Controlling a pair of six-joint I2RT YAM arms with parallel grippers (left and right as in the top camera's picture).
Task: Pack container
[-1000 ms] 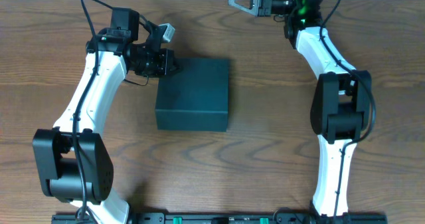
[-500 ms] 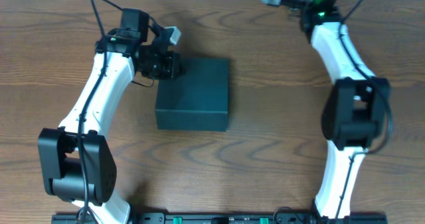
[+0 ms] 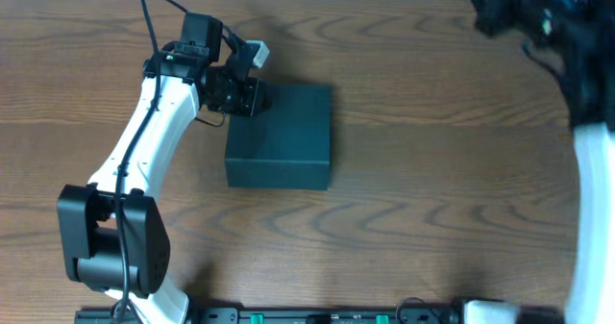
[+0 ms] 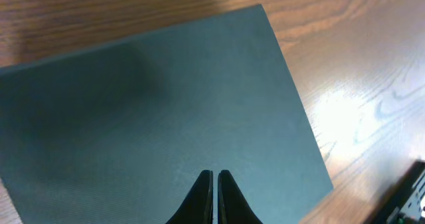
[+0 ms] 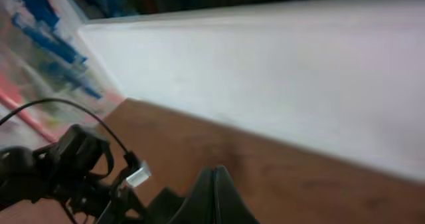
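The container (image 3: pixel 281 137) is a dark teal-black square box with its lid closed, at the table's middle left. It fills the left wrist view (image 4: pixel 153 104). My left gripper (image 3: pixel 258 101) is shut and empty at the box's far left corner, over the lid (image 4: pixel 214 174). My right arm (image 3: pixel 538 12) is blurred at the far right corner; its gripper's fingers are hard to make out in the overhead view. In the right wrist view my right gripper (image 5: pixel 214 171) is shut and empty, high above the table, and the box shows only as a dark corner (image 5: pixel 169 201).
The wooden table (image 3: pixel 432 170) carries only the box. A white wall (image 5: pixel 299 71) runs along the table's far edge. The left arm (image 5: pixel 60 171) shows blurred in the right wrist view.
My right arm has swung from the far middle to the far right corner and rises, now blurred. My left gripper has shifted slightly right at the box's far left corner.
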